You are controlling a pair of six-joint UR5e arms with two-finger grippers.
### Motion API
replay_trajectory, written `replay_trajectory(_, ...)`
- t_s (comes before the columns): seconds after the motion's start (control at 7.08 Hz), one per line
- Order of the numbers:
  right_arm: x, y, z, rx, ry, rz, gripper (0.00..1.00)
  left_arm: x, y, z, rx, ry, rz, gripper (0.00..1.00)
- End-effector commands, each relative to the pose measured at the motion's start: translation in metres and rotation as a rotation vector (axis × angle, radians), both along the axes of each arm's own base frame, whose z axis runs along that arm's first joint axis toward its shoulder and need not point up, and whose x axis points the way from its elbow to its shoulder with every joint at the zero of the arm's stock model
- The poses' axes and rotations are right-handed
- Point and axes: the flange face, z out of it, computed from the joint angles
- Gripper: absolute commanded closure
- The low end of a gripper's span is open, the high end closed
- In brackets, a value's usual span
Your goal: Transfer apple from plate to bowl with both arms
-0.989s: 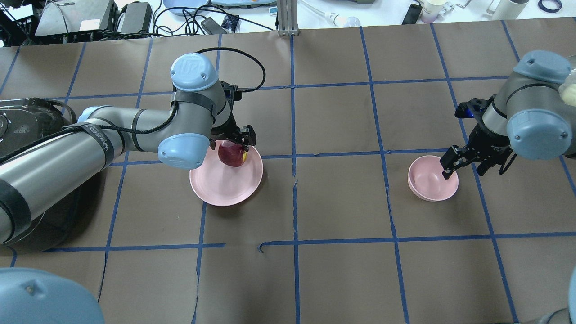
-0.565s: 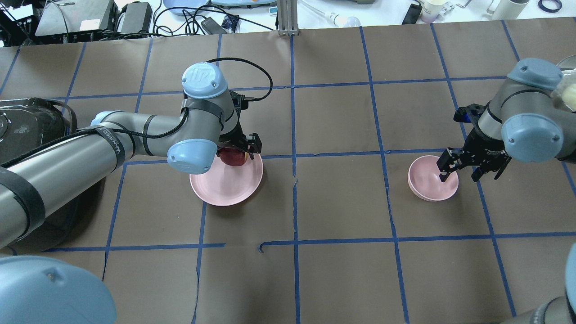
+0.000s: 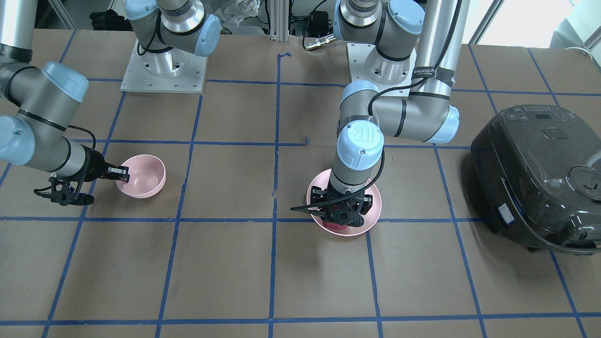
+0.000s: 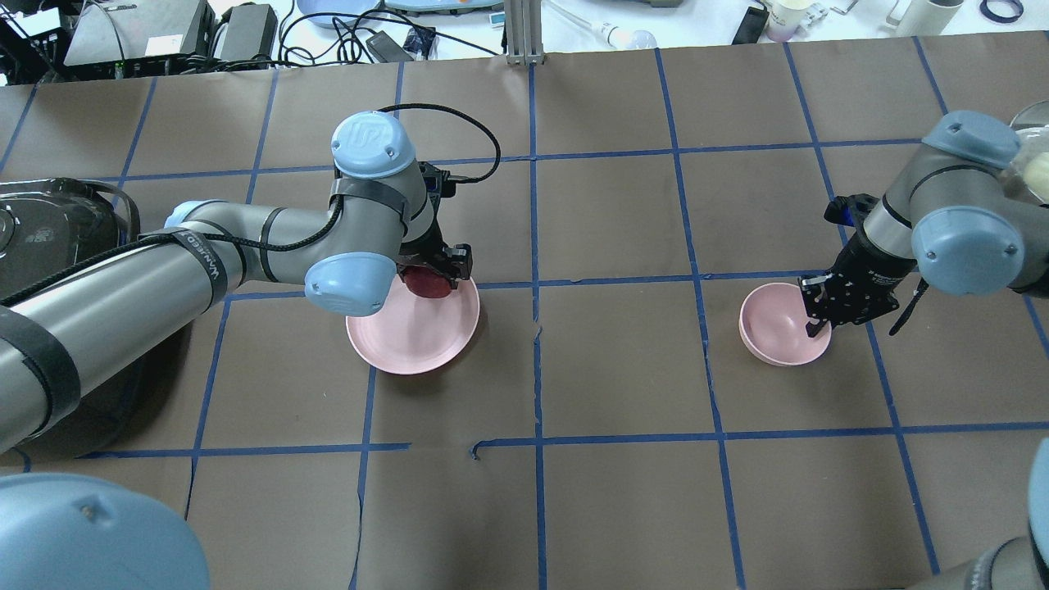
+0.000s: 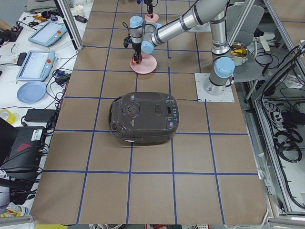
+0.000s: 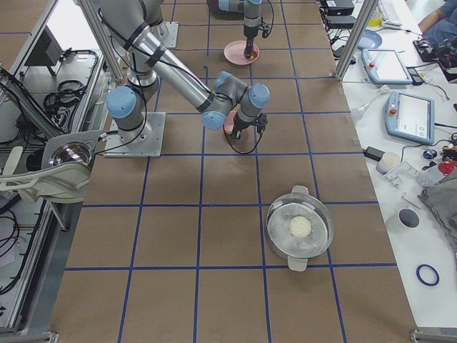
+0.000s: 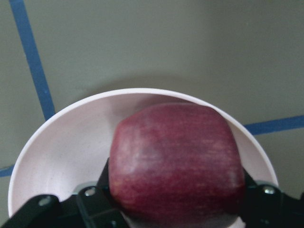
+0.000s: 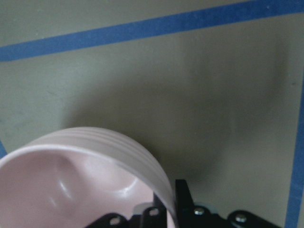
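A brown-papered table [image 4: 615, 369] gridded in blue tape, with cluttered benches [image 5: 9, 102] alongside, carries one cooker [image 3: 535, 173], one plate [image 4: 410, 336], one bowl [image 4: 774, 328] and one apple [image 4: 426, 284] — the apple at the plate's far edge, clamped in the jaws of the left arm [image 4: 246, 238] — while the jaws of the right arm [image 4: 967, 238] pinch the bowl's rim.

The word "WANJEED" is printed in white on the black strap [image 3: 429, 72] around the left arm [image 3: 408, 112]; a "UR" logo is embossed on its blue joint cap [image 3: 360, 134].
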Motion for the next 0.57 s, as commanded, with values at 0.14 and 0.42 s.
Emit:
replay_trajectory(0.14, 0.047, -0.005, 0.020, 0.015, -0.157, -0.041, 1.00, 0.001, 0.007, 0.043, -0.077, -0.063, -0.029, 0.59)
replay_trajectory(0.42, 0.132, -0.009, 0.034, 0.005, -0.141, 0.075, 1.00, 0.004, 0.009, 0.063, -0.094, -0.062, -0.023, 0.65)
